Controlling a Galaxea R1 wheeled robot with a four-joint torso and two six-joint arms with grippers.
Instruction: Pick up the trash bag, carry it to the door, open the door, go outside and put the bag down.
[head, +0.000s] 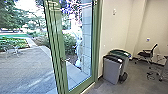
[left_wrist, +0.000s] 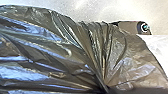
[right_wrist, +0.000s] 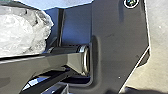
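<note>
The trash bag (left_wrist: 62, 47) lies large and close before the left wrist camera, dark, shiny and partly see-through, its plastic drawn into tight pleats that run together toward one point. Much of it is cut off, and glare streaks the folds; what it contains cannot be made out through the film. The gathering point runs into shadow, so how the jaws of the left gripper stand, and whether they grip the plastic, cannot be told. In the right wrist view a whitish, crumpled plastic mass (right_wrist: 22, 32) is partly cut off; whether it belongs to the bag is unclear. The state of the right gripper's jaws cannot be told either. In the head view, two bins stand close together by the pale wall (head: 116, 30): a grey one with a black top (head: 112, 71) and, partly hidden behind it, one with a green top (head: 120, 53). Their contents are hidden. The green-framed glass door (head: 96, 45) bears a handle (head: 65, 59), and behind its glass a washed-out, pale upright shape (head: 78, 42) is too bright to identify. The paved yard (head: 25, 67) spreads outside, with blurred pale furniture (head: 11, 51). Indoors, a dark wheeled chair (head: 147, 53) stands past the bins.
</note>
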